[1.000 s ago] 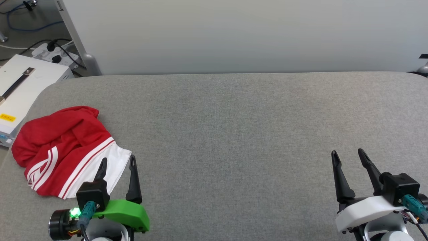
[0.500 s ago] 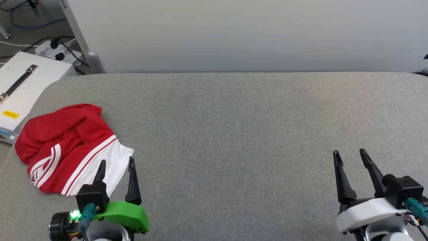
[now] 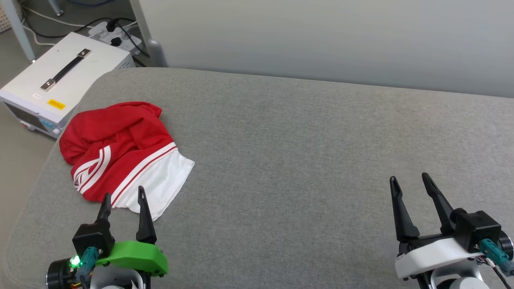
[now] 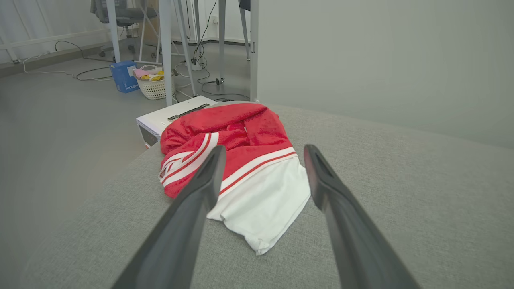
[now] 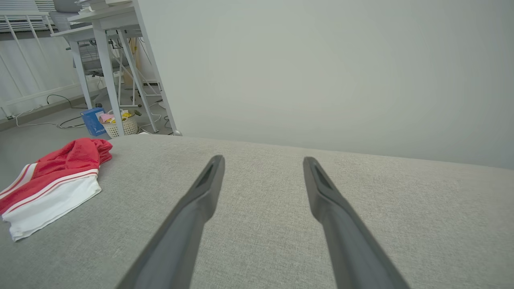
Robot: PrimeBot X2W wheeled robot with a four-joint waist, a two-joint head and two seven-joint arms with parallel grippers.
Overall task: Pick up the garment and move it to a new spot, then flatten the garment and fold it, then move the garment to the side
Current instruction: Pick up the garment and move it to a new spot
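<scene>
We worked in a lab-like office: beyond our left jaws stood a white instrument case, a plugged power strip and metal desk legs.

Garment on tabletop, left side; left pincer at its near edge; right pincer well apart, right.

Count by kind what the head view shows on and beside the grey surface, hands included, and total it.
garment: 1
hands: 2, the left hand and the right hand
white case with a handle: 1
power strip: 1
total: 5
</scene>
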